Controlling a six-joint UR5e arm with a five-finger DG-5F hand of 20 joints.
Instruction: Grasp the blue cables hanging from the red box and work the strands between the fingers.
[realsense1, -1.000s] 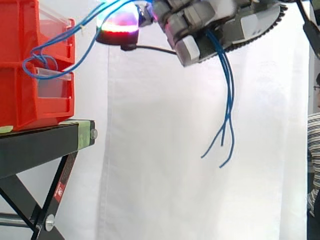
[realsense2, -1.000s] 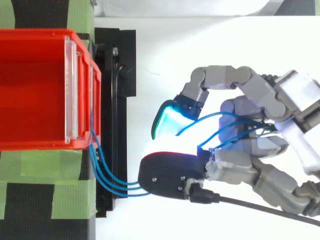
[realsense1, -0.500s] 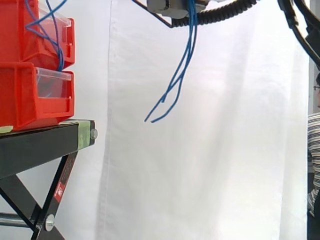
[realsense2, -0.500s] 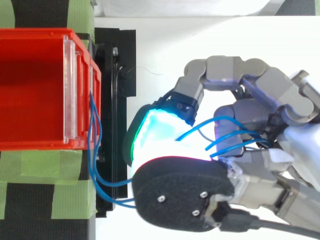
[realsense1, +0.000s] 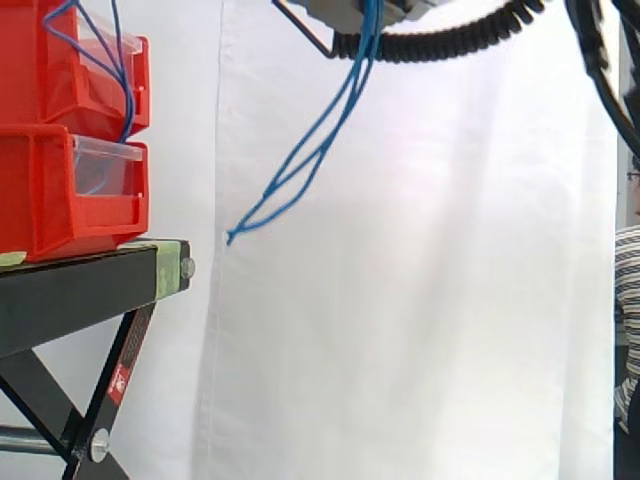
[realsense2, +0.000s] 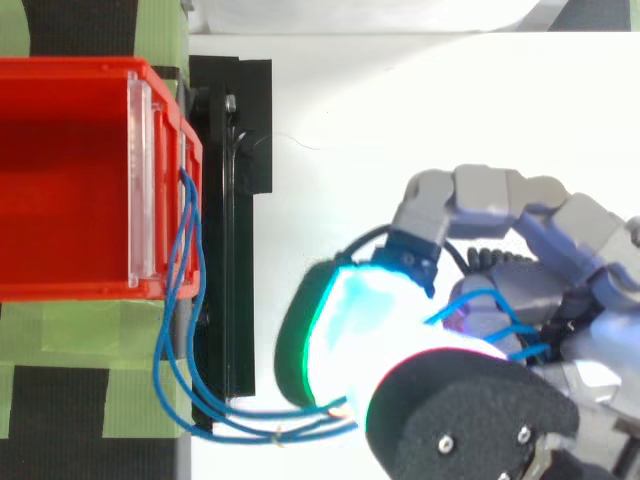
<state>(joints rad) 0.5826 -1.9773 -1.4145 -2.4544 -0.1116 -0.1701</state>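
The hand (realsense2: 575, 225) is clenched round the blue cables (realsense2: 175, 330). In the top view its fingers curl inward, and short loops of cable show between them, just behind the glowing pads (realsense2: 360, 320). So the strands already lie threaded among the fingers, where they need to be for working them.

The cables are fixed at the front of the red box (realsense2: 70, 180) on the surface (realsense1: 80, 290). From there they rise in a slack loop past the surface's edge and run across to the hand. That slack suggests the hand stays near enough to the box not to pull on the fixed end.

In the side view the hand sits at the top edge, well above the surface. The free ends (realsense1: 320, 140) trail down and to the left from it and hang clear in front of the curtain (realsense1: 420, 300), touching nothing. Holding this high probably lets the loose length swing without catching on the box.

Judging by the grip, the grasp is made and the working of the strands is under way. The main risk seems to be a strand slipping out between the pads.
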